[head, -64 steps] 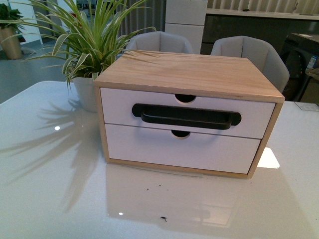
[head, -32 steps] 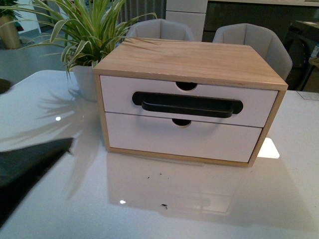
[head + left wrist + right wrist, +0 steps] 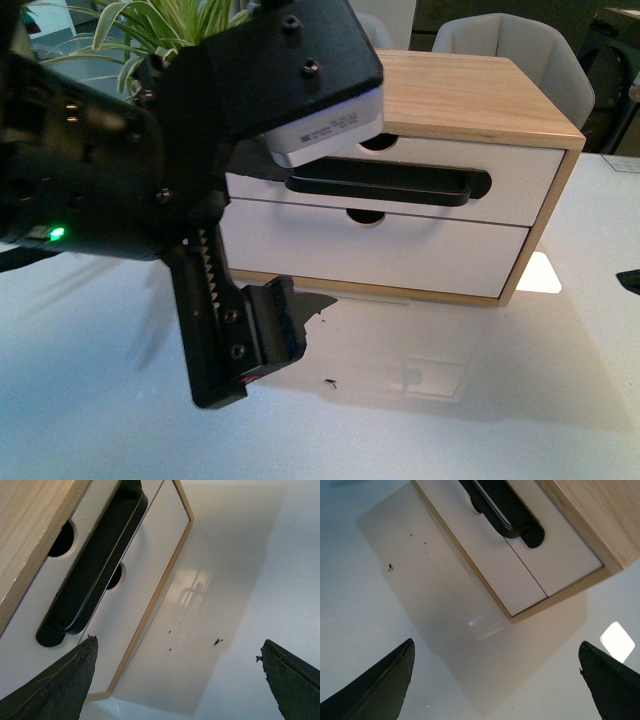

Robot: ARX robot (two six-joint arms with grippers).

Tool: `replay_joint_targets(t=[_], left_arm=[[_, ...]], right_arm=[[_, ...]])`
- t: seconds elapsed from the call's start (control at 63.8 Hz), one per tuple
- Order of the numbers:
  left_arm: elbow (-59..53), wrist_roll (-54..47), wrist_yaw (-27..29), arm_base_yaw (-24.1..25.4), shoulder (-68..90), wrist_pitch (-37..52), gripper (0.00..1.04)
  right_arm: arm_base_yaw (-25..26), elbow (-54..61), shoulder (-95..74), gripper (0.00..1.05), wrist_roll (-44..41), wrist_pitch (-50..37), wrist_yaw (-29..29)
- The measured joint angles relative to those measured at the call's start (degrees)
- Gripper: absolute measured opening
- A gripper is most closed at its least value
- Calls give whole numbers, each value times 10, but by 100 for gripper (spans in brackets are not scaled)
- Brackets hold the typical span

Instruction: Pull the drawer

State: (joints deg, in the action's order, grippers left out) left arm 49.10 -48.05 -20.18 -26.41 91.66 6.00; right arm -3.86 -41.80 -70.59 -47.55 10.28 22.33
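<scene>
The drawer point(image 3: 520, 175) is the upper one in a light-wood cabinet point(image 3: 480, 100), with a white front, a half-round notch and a long black bar handle point(image 3: 400, 186). It sits flush and shut. My left gripper point(image 3: 179, 643) is open over the white table, just in front of the cabinet's left lower corner, and holds nothing. The handle point(image 3: 95, 565) lies beyond one of its fingers point(image 3: 60, 685). My right gripper point(image 3: 496, 644) is also open and empty, off the cabinet's right front corner, with the handle point(image 3: 505, 510) farther ahead. In the front view it shows only as a dark tip at the right edge.
Below the drawer is a second white front point(image 3: 420, 258) with a notch but no handle. My left arm point(image 3: 150, 160) blocks the left half of the front view. A potted plant point(image 3: 150, 30) and grey chairs point(image 3: 510, 50) stand behind the cabinet. A dark speck point(image 3: 330, 381) lies on the table point(image 3: 470, 410).
My left arm has swung up into the front view and now covers the cabinet's left side. The drawer has stayed shut.
</scene>
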Motion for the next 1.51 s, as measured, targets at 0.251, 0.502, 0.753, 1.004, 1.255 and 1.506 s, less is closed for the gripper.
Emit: replay_joint_targets(t=[0.251, 0.502, 0.753, 1.004, 1.255, 1.506], left_arm=[[105, -57, 5, 4, 80, -59, 97], [188, -61, 3, 14, 147, -91, 97], [223, -61, 5, 19, 190, -91, 97], [247, -61, 9, 26, 214, -91, 97], [250, -68, 6, 30, 234, -97, 97], [242, -65, -12, 33, 234, -88, 97]], right_arm=[[-42, -43, -66, 96, -36, 8, 4], [-54, -73, -122, 96, -46, -6, 6], [-46, -81, -129, 96, -45, -13, 29], [-28, -85, -137, 96, -45, -10, 49], [-27, -104, -165, 96, -45, -16, 61], [-56, -135, -213, 96, -45, -42, 57]])
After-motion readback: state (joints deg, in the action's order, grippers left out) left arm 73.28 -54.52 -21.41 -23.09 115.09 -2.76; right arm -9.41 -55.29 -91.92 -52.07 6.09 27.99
